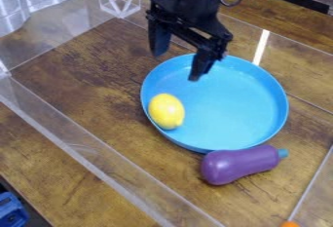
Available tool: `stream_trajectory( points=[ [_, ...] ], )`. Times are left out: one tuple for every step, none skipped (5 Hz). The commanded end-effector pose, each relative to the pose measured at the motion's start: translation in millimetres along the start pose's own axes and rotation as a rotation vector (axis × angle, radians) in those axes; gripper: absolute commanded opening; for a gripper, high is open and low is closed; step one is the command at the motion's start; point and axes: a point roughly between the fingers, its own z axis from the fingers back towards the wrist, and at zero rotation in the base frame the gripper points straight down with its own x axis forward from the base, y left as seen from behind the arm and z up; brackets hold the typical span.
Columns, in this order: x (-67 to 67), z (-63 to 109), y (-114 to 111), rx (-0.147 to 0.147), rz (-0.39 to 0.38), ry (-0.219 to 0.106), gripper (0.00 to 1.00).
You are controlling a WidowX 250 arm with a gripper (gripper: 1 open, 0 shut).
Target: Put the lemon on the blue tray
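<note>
No readable brand or label. Arm reaches in from the far side, pointing down toward the near side, its black tool [180, 56] above the far left part of the blue tray [240, 102]. Tool spread wide, fingers apart, nothing between them. Lemon [166, 110] lies in the tray, at its left side, close to the rim. Purple eggplant [242, 165] on the wooden worktop [78, 104], just beside the tray's near edge, stem end to the right.
</note>
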Motion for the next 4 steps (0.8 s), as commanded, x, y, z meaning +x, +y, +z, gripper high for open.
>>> stream_trajectory(
  points=[
    [6.0,18.9,-16.4,-0.02,-0.036,-0.077,1.0],
    [5.9,15.6,-31.6,-0.034,-0.074,-0.068,1.0],
    [8.0,7.9,-29.3,-0.041,-0.073,-0.052,1.0],
    [7.2,0.8,-18.7,-0.044,-0.067,-0.036,1.0]
  ],
)
